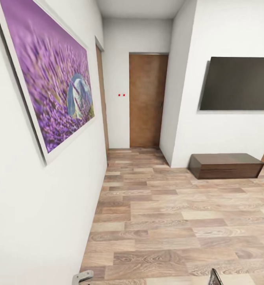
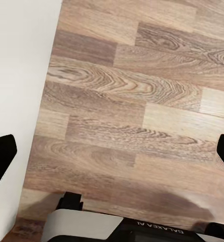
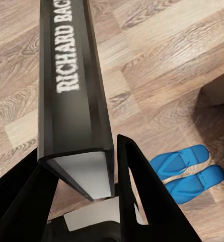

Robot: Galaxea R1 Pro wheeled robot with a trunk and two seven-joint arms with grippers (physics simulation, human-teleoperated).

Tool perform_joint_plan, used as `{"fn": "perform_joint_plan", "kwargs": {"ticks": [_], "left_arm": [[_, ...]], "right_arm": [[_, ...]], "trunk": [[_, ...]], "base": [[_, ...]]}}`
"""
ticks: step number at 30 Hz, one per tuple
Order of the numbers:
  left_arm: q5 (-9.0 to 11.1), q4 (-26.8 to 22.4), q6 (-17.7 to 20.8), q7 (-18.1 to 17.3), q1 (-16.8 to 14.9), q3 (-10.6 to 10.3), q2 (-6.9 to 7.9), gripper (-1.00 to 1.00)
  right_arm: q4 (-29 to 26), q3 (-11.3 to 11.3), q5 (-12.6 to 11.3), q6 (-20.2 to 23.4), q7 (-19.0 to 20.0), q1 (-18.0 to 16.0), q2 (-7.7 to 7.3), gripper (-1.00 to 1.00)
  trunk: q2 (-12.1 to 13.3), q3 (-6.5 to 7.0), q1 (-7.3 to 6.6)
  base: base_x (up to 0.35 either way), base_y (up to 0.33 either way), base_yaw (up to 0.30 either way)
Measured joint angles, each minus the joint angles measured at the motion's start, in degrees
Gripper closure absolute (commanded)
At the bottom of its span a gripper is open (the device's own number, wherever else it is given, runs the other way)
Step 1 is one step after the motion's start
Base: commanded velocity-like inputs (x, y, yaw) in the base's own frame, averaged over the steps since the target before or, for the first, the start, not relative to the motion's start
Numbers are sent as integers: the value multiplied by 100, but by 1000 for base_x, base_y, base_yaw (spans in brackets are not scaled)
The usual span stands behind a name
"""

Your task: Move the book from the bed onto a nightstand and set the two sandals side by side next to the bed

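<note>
While the head camera is looking down a white-walled passage, the wood-plank floor [image 1: 179,221] is stretching away toward a closed brown door [image 1: 147,101] at the far end, with a large framed picture of purple flowers [image 1: 49,79] hanging on the wall at the robot's left, a dark flat screen [image 1: 238,84] mounted on the wall at its right, and a long low dark cabinet [image 1: 225,165] sitting on the floor below that screen. Seen from the right wrist, the book [image 3: 74,96] is standing between the dark fingers [image 3: 142,201] of the right gripper [image 3: 84,201], which are closing on its lower end and gripping it; its long axis is running straight out from the gripper, its black spine with white lettering is facing the camera, and its white page edge is showing at the held end. Beyond it, two blue sandals [image 3: 188,174] are lying flat on the planks, side by side and almost touching, their lengths parallel. Over bare planks beside the white wall, the left gripper [image 2: 112,151] is hanging with its two black fingertips [image 2: 1,156] spread wide apart and nothing between them. At the bottom edge of the head view, a small grey piece of the left arm [image 1: 82,277] is peeking in.
</note>
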Motion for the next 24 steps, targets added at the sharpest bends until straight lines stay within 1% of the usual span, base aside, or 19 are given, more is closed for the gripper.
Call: {"fn": "perform_joint_plan", "kwargs": {"ticks": [24], "left_arm": [[-1,0,0,-8,3,0,-2,-100]], "right_arm": [[2,3,1,0,-7,-4,0,100]], "trunk": [[0,0,0]], "base": [[333,0,0]]}}
